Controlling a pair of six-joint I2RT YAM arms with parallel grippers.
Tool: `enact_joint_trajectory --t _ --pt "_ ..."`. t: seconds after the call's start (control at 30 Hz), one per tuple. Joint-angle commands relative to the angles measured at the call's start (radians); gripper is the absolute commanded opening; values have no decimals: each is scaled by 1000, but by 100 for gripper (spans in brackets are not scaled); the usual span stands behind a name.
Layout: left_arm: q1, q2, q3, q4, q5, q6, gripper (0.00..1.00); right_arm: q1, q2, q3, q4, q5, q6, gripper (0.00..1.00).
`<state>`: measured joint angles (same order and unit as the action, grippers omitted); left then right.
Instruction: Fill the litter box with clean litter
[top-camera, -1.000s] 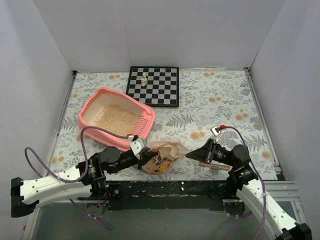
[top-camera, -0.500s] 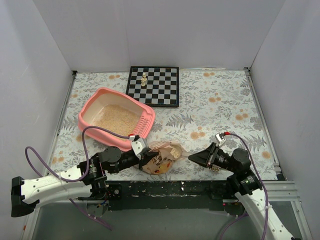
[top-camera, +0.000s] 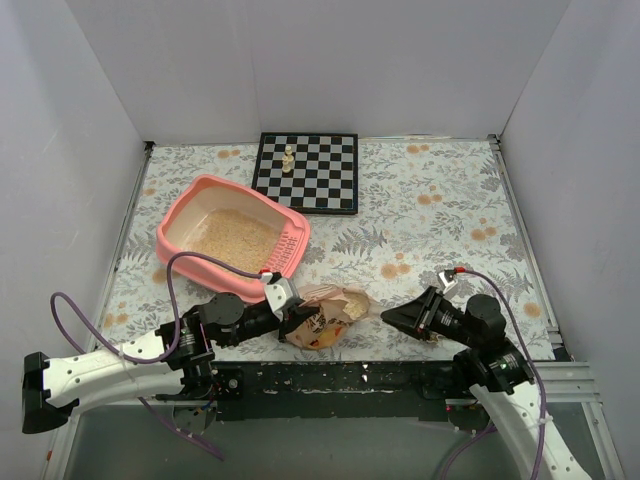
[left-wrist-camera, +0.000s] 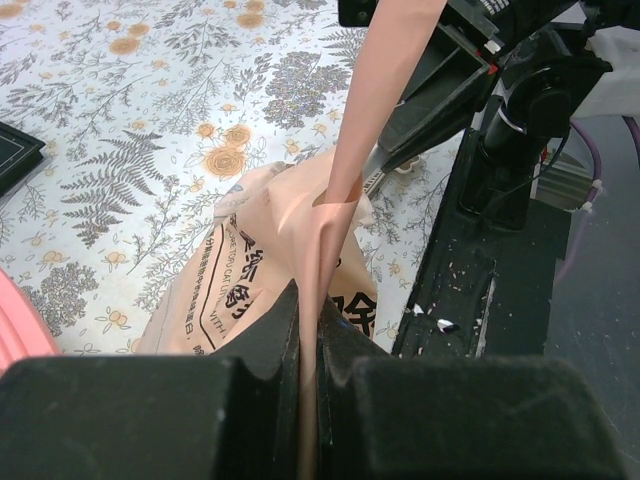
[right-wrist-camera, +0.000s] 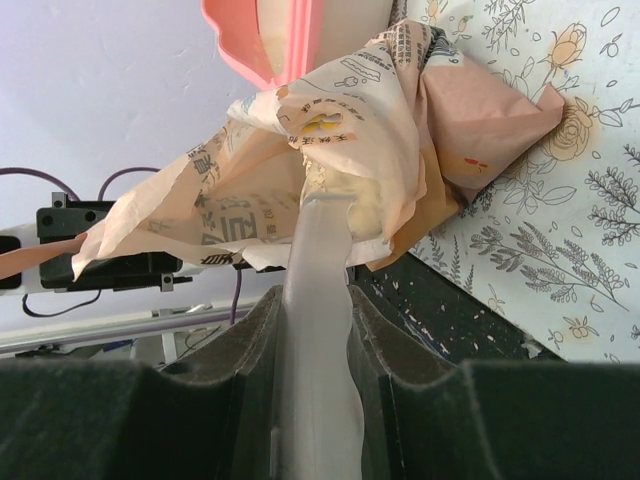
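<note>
The salmon-pink litter box (top-camera: 178, 215) stands at the left and holds tan litter (top-camera: 236, 238). A crumpled tan litter bag (top-camera: 328, 312) lies near the table's front edge. My left gripper (top-camera: 293, 318) is shut on the bag's edge, and the left wrist view shows the jaws (left-wrist-camera: 308, 300) pinching the bag (left-wrist-camera: 250, 270). My right gripper (top-camera: 392, 316) is shut on the handle of a clear plastic scoop (right-wrist-camera: 318, 250), whose far end sits at the bag's mouth (right-wrist-camera: 340, 130). The jaws (right-wrist-camera: 314, 300) clamp the handle. A little pale litter (right-wrist-camera: 366, 212) shows inside the bag.
A black-and-white chessboard (top-camera: 307, 172) with a pale chess piece (top-camera: 288, 158) lies at the back centre. White walls close in three sides. The black front rail (top-camera: 340, 375) runs just below the bag. The litter box rim (right-wrist-camera: 262, 30) shows beyond the bag in the right wrist view.
My right arm has drawn back to the right and toward the near edge, with the scoop still at the bag. The bag has slumped slightly. The left gripper has kept its hold.
</note>
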<state>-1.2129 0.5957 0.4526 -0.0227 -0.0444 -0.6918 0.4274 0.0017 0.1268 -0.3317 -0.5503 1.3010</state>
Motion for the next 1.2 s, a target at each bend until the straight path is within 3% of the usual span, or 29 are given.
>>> enact_joint_trajectory --t 0.0,0.5,1.17 --pt "0 -14 6 61 11 -5 0 -1 -198 95 -142 50 -31 1" --pt "0 -50 5 63 -8 -11 0 -1 -200 198 -127 64 -23 1" --pt "0 -183 -11 63 -209 -46 0 -1 -192 234 23 20 75 1"
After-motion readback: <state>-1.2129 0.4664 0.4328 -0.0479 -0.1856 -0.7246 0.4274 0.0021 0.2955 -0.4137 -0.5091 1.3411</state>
